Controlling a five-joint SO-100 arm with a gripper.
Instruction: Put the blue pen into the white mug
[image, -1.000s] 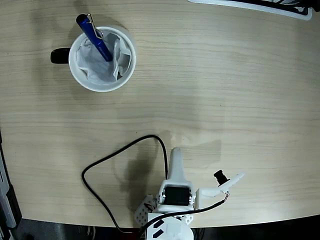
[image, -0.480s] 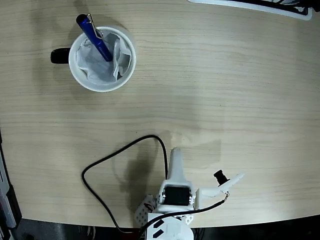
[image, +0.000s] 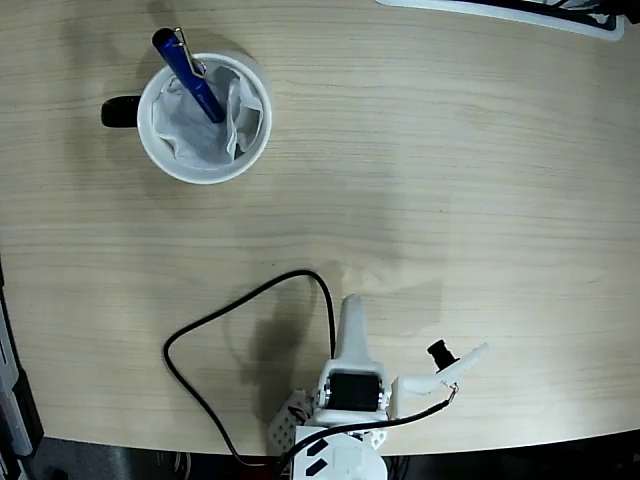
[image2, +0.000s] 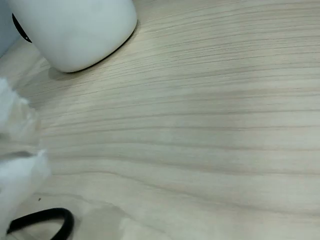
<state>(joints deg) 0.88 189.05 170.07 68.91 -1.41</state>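
The white mug (image: 205, 177) stands at the top left of the fixed view, its black handle (image: 120, 112) pointing left and crumpled white paper inside. The blue pen (image: 190, 72) leans in it, lower end in the paper, clip end sticking out over the far rim. My gripper (image: 350, 308) rests far away at the bottom centre, folded back over the arm's base, shut and holding nothing. In the wrist view the mug (image2: 75, 30) shows as a white side wall at the top left, the pen is out of view, and blurred white fingers (image2: 17, 175) sit at the left edge.
A black cable (image: 205, 325) loops over the table left of the arm, and also shows in the wrist view as the cable (image2: 45, 217). A white object (image: 520, 12) lies along the top right edge. A dark frame (image: 10, 390) runs down the left edge.
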